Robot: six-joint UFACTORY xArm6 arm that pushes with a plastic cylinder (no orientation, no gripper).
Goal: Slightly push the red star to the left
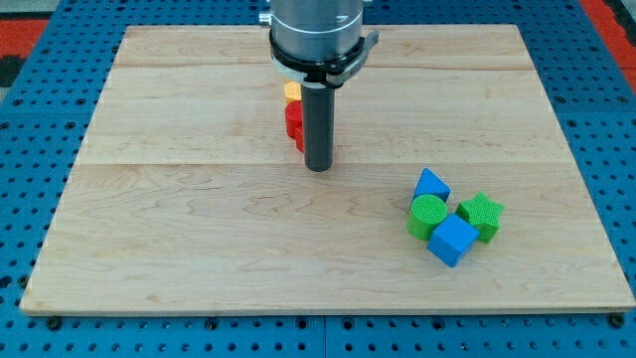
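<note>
A red block [294,123], partly hidden behind the rod so its shape is unclear, sits near the board's upper middle. A yellow block [292,90] peeks out just above it. My tip [318,167] rests on the board just right of and slightly below the red block, touching or almost touching it. I cannot tell which part of the red is the star.
A cluster sits at the view's lower right: a blue triangle [431,185], a green cylinder [428,215], a blue cube [452,240] and a green star [483,215]. The wooden board [179,229] lies on a blue pegboard [30,149].
</note>
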